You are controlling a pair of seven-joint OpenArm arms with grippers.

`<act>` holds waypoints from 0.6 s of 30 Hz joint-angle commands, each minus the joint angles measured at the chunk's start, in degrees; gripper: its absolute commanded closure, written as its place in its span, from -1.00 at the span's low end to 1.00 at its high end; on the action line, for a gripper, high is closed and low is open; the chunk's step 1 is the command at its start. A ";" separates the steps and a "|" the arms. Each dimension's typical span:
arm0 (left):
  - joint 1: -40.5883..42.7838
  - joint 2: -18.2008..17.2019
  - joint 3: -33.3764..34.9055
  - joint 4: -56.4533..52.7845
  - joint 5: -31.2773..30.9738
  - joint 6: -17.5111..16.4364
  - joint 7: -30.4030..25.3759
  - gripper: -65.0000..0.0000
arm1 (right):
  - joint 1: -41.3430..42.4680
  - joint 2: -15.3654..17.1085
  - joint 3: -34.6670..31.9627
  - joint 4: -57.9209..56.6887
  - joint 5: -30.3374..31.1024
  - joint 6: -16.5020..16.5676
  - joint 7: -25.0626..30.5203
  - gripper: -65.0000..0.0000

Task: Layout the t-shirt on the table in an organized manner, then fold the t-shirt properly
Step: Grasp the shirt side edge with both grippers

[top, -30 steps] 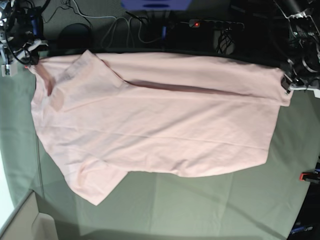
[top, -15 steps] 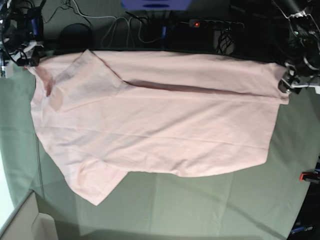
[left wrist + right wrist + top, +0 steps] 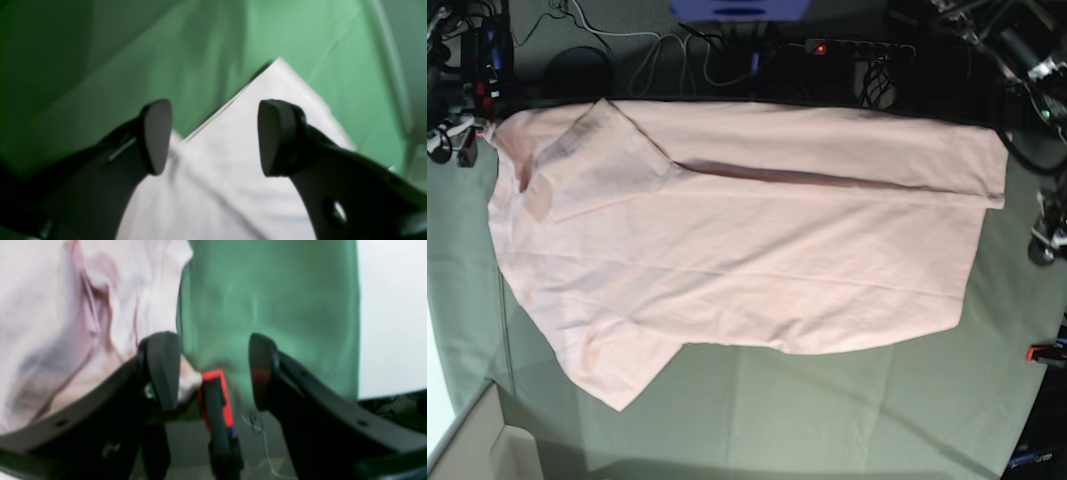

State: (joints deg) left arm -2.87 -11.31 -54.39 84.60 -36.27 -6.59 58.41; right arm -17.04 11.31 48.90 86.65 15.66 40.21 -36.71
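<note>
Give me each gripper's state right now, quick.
Left gripper: open, holding nothing, beside the t-shirt.
Right gripper: open, holding nothing, beside the t-shirt's edge.

No text, label, brand, number or sign can be read in any view. The pale pink t-shirt lies with a plain side up on the bench, showing no lettering, and both wrist views are too blurred to show any writing.

base: overhead, looks down on the whole grey-green cloth-covered table
wrists: close, low, past dark fingers
shared: pale pink cotton t-shirt edges
</note>
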 commanded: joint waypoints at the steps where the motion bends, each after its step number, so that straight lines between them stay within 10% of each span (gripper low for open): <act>1: -2.80 -0.86 0.19 -1.21 -0.87 -0.14 -0.70 -0.21 | 0.73 1.04 0.28 0.95 0.91 -0.21 1.32 -0.02; 18: -25.83 -2.27 26.65 -49.74 18.82 -0.05 -37.27 -0.21 | 1.52 1.13 -1.30 0.78 0.91 -0.21 1.32 -0.02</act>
State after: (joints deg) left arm -26.89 -12.99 -27.86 33.67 -17.04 -6.09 21.96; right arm -15.73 11.53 47.24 86.50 15.42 40.23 -36.64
